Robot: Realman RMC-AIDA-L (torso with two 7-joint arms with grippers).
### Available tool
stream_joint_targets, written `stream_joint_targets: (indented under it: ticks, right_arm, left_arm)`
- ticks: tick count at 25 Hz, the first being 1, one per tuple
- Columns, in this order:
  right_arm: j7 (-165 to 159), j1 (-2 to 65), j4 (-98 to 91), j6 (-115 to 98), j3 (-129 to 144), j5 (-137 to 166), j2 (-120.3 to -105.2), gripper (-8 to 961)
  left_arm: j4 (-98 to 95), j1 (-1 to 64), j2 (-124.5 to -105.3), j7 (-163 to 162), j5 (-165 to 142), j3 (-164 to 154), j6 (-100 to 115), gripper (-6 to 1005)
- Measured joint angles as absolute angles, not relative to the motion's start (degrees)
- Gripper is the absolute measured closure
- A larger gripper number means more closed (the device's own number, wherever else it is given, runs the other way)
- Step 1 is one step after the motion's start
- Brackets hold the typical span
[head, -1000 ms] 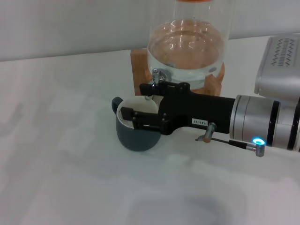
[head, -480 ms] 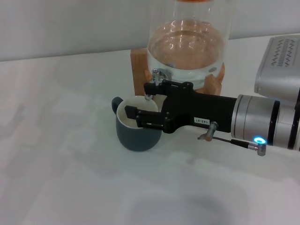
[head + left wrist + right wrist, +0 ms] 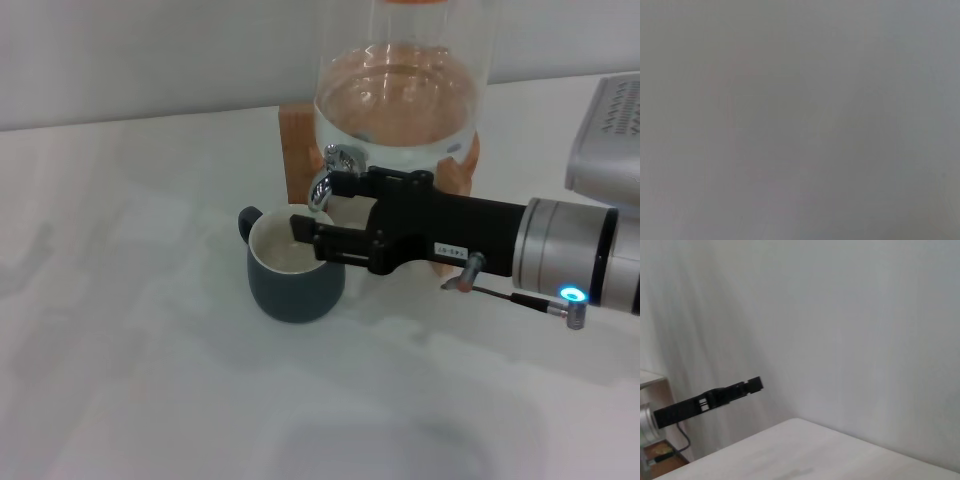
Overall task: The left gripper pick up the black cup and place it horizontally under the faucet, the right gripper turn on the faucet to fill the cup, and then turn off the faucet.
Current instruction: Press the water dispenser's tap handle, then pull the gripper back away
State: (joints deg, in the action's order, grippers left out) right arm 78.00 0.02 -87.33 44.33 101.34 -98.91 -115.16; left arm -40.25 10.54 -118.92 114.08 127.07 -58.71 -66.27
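The black cup (image 3: 293, 272) stands upright on the white table, its cream inside showing, directly below the faucet (image 3: 330, 172). The faucet is fitted to the clear glass dispenser (image 3: 400, 90) on a wooden stand (image 3: 296, 148). My right gripper (image 3: 318, 208) reaches in from the right at faucet height with its fingers spread apart. One finger is just beside the spout, the other over the cup's rim. It holds nothing. A black jointed gripper on a silver arm shows far off in the right wrist view (image 3: 710, 399); it looks like my left gripper, away from the cup.
The dispenser holds water. A grey ribbed part of my right arm shows at the back right. The white table (image 3: 140, 380) stretches to the left and front of the cup. The left wrist view shows only flat grey.
My right gripper has drawn back slightly to the right, one finger still over the cup. The faucet's spout, earlier hidden by the fingers, now shows. The cup has not moved.
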Motion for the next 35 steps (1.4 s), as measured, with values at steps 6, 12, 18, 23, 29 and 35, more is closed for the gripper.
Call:
stream_joint_targets:
  ticks: [6,12,18,23,29,35]
  right_arm:
    - [77.89,-0.60,-87.29,45.21,99.94,-98.90,-115.13,203]
    - [77.83,-1.40,-87.36,45.89,98.74,-98.87,-115.15,204]
    - [77.93,-1.96,-87.41,46.25,97.49,-98.87,-115.21,204]
    - [77.96,-2.02,-87.33,46.44,97.09,-98.87,-115.23,205]
    - [77.96,-2.03,-87.29,49.53,95.69,-99.44,-115.22,204]
    - [77.98,-2.07,-87.53,57.33,92.23,-101.81,-115.22,203]
  left_arm:
    - [-40.26,10.56,-118.92,114.13,127.06,-58.71,-66.07,120]
    - [-40.26,10.78,-118.92,114.13,127.05,-58.71,-65.88,120]
    - [-40.26,11.13,-118.89,114.14,127.01,-58.71,-65.74,120]
    - [-40.26,11.16,-118.83,114.13,126.99,-58.71,-65.74,120]
    - [-40.26,11.17,-118.82,114.12,126.99,-58.71,-65.64,120]
    - [-40.26,11.25,-118.82,114.28,127.01,-58.71,-65.55,120]
